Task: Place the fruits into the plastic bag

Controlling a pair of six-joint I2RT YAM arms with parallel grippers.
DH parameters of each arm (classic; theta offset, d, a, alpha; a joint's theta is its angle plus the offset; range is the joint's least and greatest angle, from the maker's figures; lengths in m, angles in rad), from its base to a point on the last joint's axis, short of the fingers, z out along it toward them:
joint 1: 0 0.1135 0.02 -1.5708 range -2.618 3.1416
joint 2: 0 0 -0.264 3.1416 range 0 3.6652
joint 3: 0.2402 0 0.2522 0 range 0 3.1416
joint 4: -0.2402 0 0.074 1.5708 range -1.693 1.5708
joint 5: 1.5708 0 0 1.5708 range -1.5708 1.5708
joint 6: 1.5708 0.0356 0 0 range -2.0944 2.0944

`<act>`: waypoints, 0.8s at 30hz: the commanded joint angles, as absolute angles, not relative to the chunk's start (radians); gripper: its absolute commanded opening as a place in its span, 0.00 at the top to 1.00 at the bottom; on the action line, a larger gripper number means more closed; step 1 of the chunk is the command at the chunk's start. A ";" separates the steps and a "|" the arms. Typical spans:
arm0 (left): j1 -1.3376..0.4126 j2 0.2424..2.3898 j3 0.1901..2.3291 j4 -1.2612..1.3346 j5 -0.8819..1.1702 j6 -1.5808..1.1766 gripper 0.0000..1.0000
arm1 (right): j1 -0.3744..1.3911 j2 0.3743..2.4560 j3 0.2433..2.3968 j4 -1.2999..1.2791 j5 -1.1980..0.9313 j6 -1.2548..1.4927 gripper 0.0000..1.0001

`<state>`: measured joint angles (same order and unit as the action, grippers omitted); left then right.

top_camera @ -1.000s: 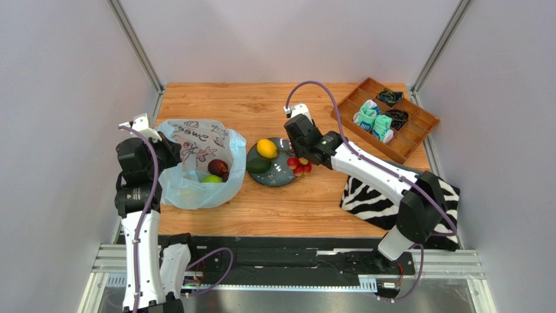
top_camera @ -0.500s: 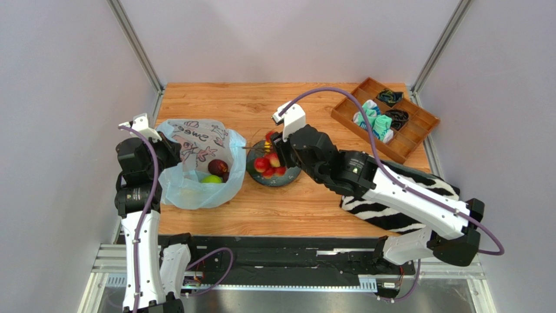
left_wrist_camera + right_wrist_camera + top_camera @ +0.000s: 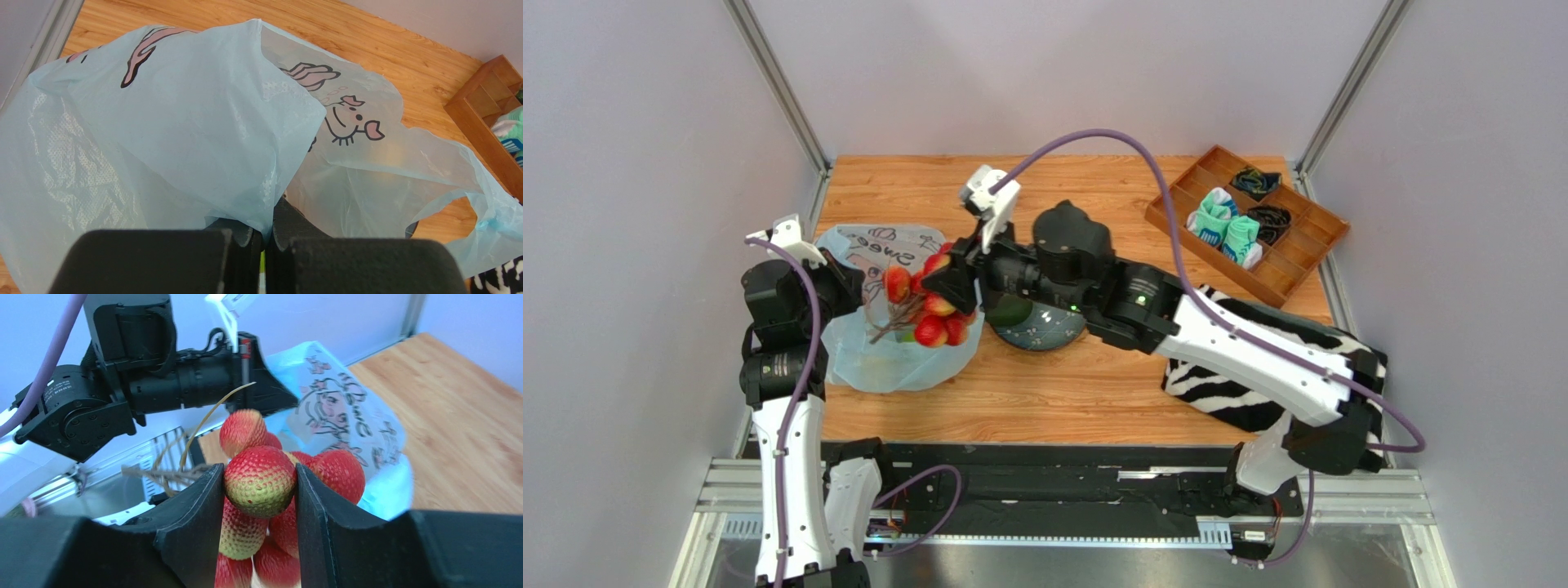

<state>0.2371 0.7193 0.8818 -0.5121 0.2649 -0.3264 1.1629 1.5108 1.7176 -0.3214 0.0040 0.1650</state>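
The plastic bag (image 3: 184,122) is thin, translucent, crinkled film; the red fruits (image 3: 261,481) look bumpy and matt; the tabletop (image 3: 1075,392) is grained wood.

The wooden table (image 3: 1051,184) carries the plastic bag (image 3: 848,358), a dark plate (image 3: 1048,335), a zebra-striped cloth (image 3: 1210,374) and a wooden tray (image 3: 1314,261).

Left arm (image 3: 795,423) and right arm (image 3: 1247,349): white link shells, black joint housings. Purple cable (image 3: 1093,137) along each. White bracket (image 3: 987,196) at wrist. Right gripper (image 3: 259,484) fingers (image 3: 184,539) matte black, blocky.
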 commanded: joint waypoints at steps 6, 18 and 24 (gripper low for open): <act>0.248 0.710 0.879 -0.471 0.288 -0.336 1.00 | 1.163 1.776 1.919 -0.267 -0.123 0.233 1.00; 0.252 0.706 0.879 -0.471 0.293 -0.339 1.00 | 1.052 1.873 1.870 -0.324 0.066 0.284 1.00; 0.255 0.706 0.877 -0.468 0.302 -0.341 1.00 | 1.061 1.988 1.951 -0.393 0.164 0.255 1.00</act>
<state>0.2455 0.7189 0.8783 -0.5114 0.2821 -0.3325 1.0393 1.9095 1.8748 -0.3672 0.0723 0.2653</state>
